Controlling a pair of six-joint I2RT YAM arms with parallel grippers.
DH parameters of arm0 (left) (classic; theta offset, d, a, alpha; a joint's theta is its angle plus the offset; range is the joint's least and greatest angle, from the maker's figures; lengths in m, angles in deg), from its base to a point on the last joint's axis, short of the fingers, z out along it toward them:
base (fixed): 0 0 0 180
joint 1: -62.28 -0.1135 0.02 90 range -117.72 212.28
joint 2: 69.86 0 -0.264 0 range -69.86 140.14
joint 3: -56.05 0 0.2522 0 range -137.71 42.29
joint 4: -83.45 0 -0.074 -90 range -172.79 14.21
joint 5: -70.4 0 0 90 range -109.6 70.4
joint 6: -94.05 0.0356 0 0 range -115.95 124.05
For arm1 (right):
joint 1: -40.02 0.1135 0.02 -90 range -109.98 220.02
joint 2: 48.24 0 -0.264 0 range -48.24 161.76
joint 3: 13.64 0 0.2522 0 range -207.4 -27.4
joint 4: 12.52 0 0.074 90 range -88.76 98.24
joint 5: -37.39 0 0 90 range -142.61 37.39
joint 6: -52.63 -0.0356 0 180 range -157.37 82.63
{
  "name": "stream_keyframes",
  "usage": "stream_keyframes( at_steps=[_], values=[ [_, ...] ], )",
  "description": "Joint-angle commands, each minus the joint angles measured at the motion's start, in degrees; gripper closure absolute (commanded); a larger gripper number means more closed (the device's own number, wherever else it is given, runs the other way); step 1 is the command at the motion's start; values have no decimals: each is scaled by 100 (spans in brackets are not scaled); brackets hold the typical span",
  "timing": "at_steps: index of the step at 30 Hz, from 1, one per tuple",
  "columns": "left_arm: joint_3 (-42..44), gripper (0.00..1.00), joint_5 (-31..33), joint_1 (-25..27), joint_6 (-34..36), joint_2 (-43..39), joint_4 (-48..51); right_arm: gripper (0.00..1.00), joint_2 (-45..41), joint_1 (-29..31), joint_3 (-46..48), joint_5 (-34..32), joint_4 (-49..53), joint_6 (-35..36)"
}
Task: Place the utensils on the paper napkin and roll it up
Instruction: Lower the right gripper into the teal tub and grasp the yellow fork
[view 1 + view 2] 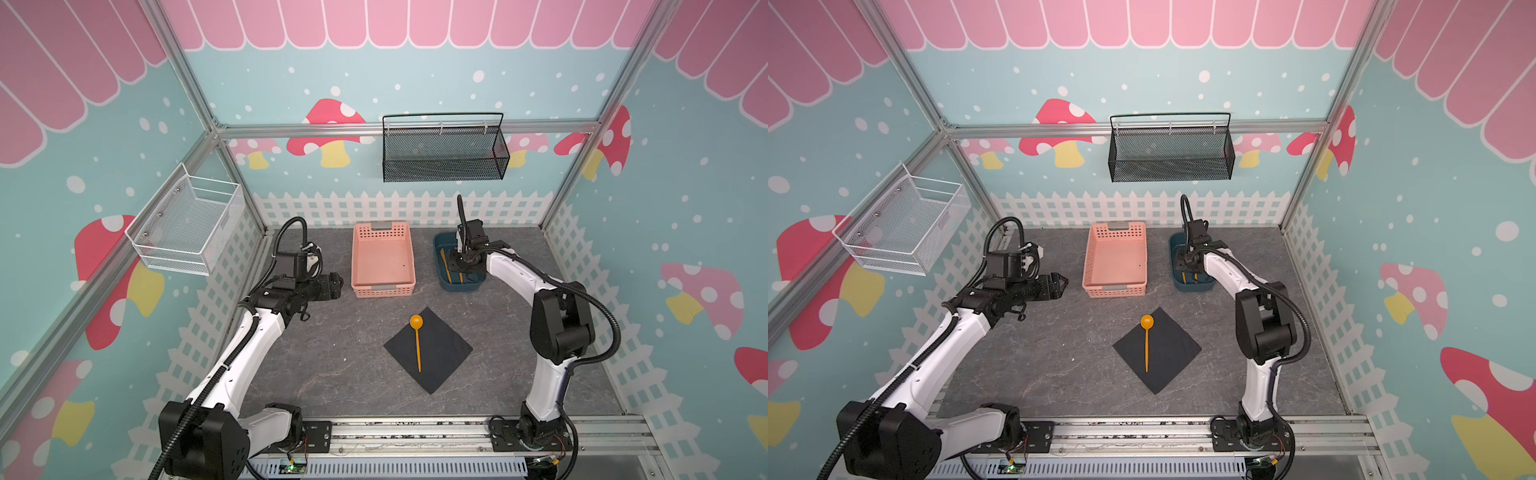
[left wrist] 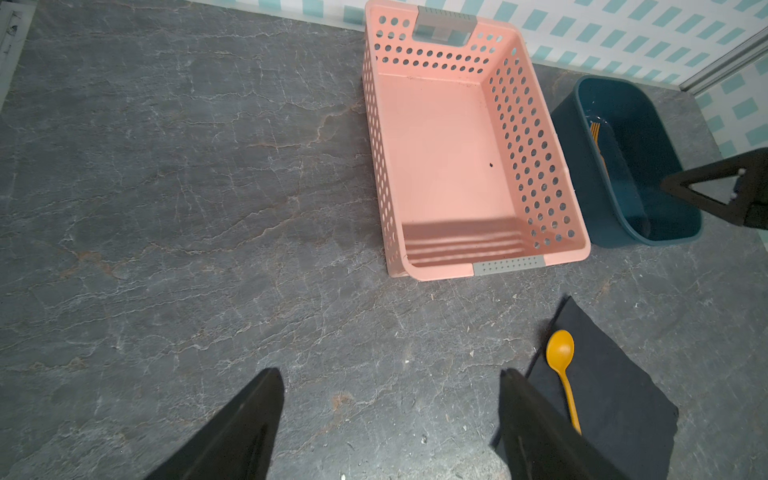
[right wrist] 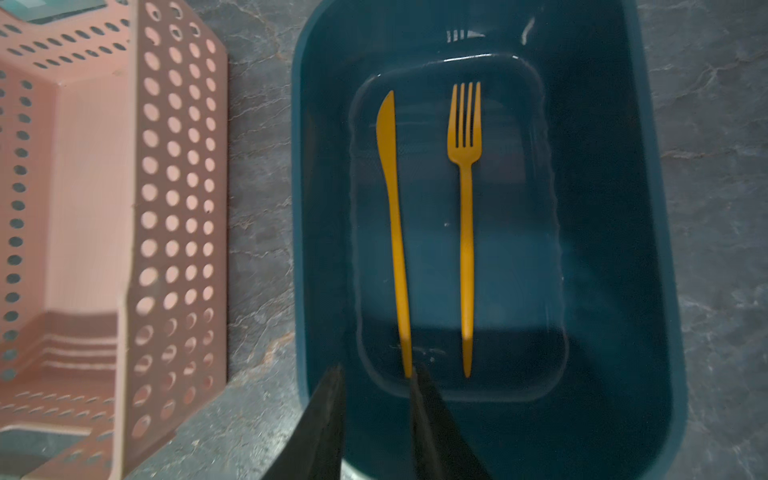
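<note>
— What colour is the cutlery?
— Orange-yellow, all three: the spoon [image 1: 417, 345], the knife [image 3: 394, 216] and the fork [image 3: 466, 232].
— And the napkin [image 1: 444, 353]?
— Plain matte black.
— The containers?
— The basket [image 2: 528, 166] is pale pink, patterned with rows of round holes, grey at both ends. The tub [image 3: 615, 208] is dark blue.
— The desk [image 1: 332, 365]?
— Dark grey stone pattern, pale veins.

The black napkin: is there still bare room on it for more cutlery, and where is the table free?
Yes. The napkin is bare on both sides of the spoon, widest toward its right corner. The table lies bare between the left hand, the pink basket and the napkin. Crowded: the blue tub, with the right hand over the knife and fork.
</note>
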Motion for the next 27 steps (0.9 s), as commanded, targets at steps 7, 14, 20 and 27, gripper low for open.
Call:
stream_keyframes(
  at_steps=[7, 14, 20, 27],
  values=[
    [34, 16, 16, -43, 130, -104, -60, 72, 1142, -362, -1291, 96, 655, 490],
    [36, 16, 20, -63, 139, -97, -53, 74, 1820, -486, -2051, 5, 922, 603],
    [47, 16, 1, -57, 121, -88, -61, 77, 2238, -587, -2452, 23, 1091, 659],
    [45, 16, -17, -57, 121, -96, -57, 78, 2483, -622, -2558, 49, 1093, 628]
  ],
)
